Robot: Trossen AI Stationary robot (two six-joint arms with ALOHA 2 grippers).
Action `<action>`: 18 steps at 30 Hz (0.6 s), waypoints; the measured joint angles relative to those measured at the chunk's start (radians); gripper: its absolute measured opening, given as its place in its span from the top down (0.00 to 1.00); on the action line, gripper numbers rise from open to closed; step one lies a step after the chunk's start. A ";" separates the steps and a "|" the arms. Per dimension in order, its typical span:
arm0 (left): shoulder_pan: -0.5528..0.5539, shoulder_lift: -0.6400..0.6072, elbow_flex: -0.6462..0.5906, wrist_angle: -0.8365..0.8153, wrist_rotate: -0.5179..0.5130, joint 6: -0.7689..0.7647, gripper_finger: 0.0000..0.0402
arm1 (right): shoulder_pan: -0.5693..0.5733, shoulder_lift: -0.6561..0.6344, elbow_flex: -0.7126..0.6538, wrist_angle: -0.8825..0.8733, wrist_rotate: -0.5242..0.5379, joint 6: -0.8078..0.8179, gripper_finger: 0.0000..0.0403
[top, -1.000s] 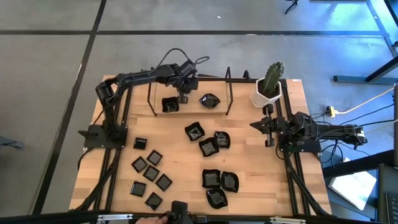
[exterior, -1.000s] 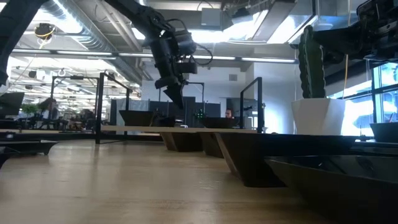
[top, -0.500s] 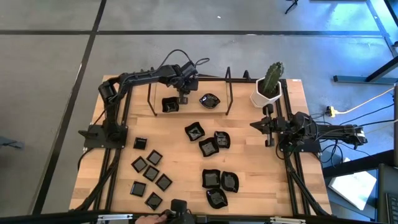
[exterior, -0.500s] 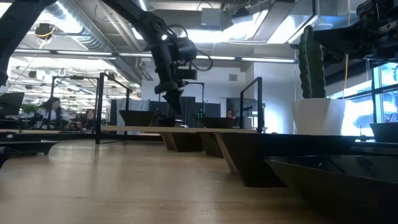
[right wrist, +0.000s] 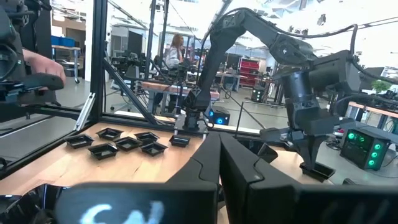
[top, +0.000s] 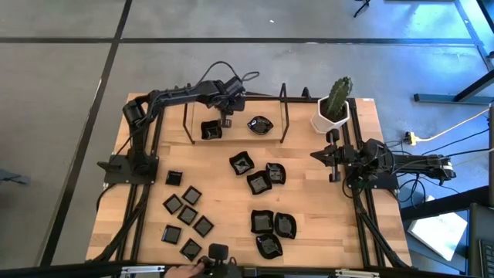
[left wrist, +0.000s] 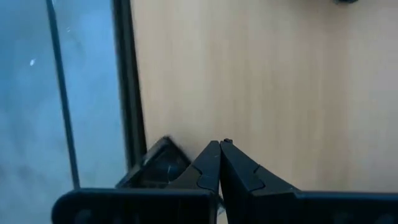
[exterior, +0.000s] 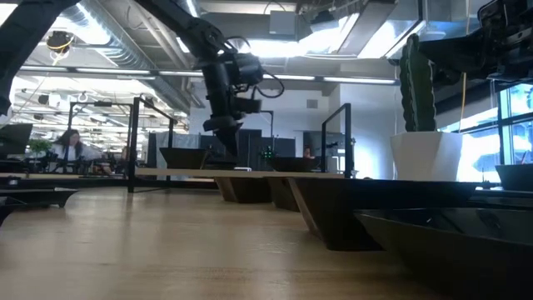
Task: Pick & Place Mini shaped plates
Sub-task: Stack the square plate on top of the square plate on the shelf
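A: Starting at the desk's left side, what lies there?

B: A cluster of little flat squares toward the near left corner, seven or so, lying close together without stacking. One more sits a bit apart, nearer the left arm's base.

A: And the left pincer?

B: It hangs at the far edge, fingers pressed together with nothing between them. The left wrist view shows the two dark fingers meeting at their tips above bare wood, with a corner of a raised-rim square dish just beside them. From above, that dish sits inside a thin black frame standing at the far edge, and the pincer is just beside its right rim. From the low view the tips seem to hover a little above the surface rather than touch it.

A: Anything else in the frame?

B: A rounded wavy-edged dish, on the frame's right half, apart from the square one.

A: The middle of the desk?

B: Three larger dishes grouped near the centre, two of them touching or nearly so. Three more sit toward the near edge, also close together.

A: And the right side?

B: A white cactus pot stands at the far right corner. The right pincer waits near the right edge just in front of the pot, shut and empty; its own view shows the fingers closed.
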 joint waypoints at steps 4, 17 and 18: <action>0.003 0.000 0.000 0.003 -0.024 -0.027 0.99 | 0.000 0.000 0.000 0.000 -0.001 0.001 0.99; 0.101 -0.036 0.078 0.053 -0.089 -0.211 0.99 | 0.000 0.000 0.000 0.000 -0.002 0.001 0.99; 0.119 -0.036 0.083 0.048 -0.089 -0.250 0.99 | 0.000 0.000 0.000 0.000 -0.001 0.001 0.99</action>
